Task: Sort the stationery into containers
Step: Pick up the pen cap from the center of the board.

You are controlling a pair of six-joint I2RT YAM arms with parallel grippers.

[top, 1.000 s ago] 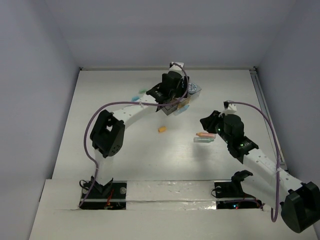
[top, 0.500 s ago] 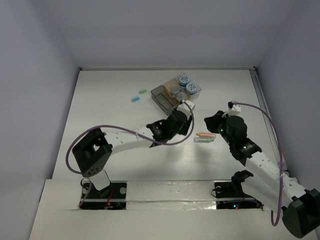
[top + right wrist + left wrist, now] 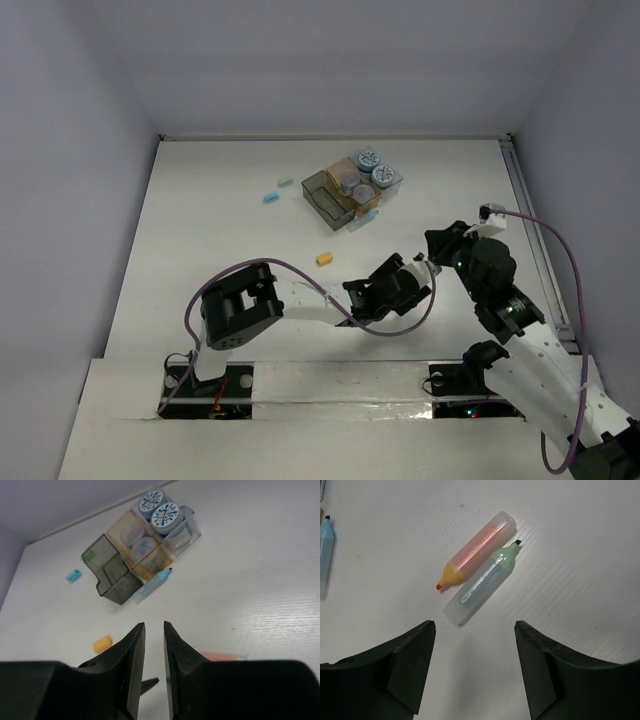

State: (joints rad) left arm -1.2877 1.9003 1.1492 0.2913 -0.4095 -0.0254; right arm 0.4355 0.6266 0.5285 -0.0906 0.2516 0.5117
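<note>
The containers are joined dark grey, tan and clear boxes at the back; they also show in the right wrist view. Two blue-and-white rolls sit in the clear box and two purplish cylinders in the tan one. A light blue marker lies against the boxes. An orange marker and a green marker lie side by side just ahead of my open, empty left gripper. In the top view the left gripper hides them. My right gripper hovers above, its jaws a narrow slit apart and empty.
A small orange block lies mid-table. A blue block and a green block lie left of the boxes. The left arm stretches across the near table. The right arm stands close beside the left gripper.
My left arm has swung from the boxes down and right to the orange and green markers. The light blue marker now shows beside the boxes. My right gripper has drawn back slightly.
</note>
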